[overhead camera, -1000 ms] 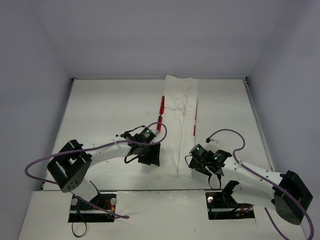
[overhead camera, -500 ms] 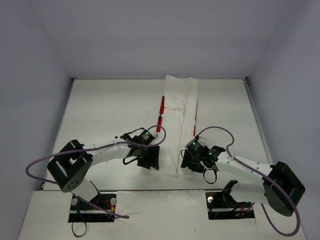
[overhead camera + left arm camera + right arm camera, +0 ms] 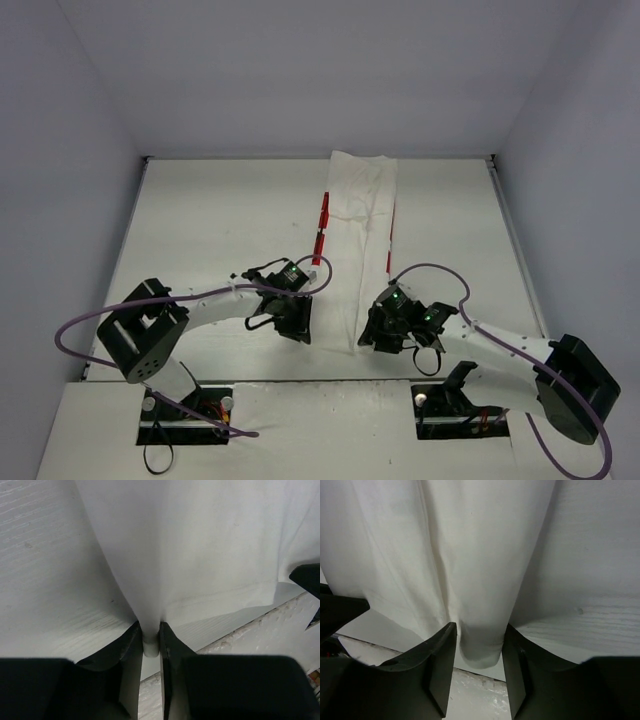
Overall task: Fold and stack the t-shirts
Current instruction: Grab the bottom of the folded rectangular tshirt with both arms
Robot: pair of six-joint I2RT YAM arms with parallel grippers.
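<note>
I look down on a white table (image 3: 220, 220) closed in by three plain pale grey-blue walls (image 3: 300, 70): one across the top of the frame, one on each side.

One white t-shirt (image 3: 360, 200) lies on it, folded into a long narrow strip. It runs from the table's far edge at upper centre down to its near edge at lower centre. A thin sliver of red print (image 3: 322, 225) shows along each long side, two in all. Bare table lies open on both sides of the strip, wider on the left.

Two arms (image 3: 215, 305) reach in from the bottom, each trailing one purple cable (image 3: 75, 325). Both meet the strip's near end, right at the table's near edge.

The left gripper (image 3: 150, 637), at lower centre-left, has its jaws pressed close together, pinching a thin fold of the t-shirt's side. The right gripper (image 3: 480, 650), at lower centre-right, has its jaws set wider, with a thick fold filling the gap and touching both. I cannot tell whether they clamp it.
</note>
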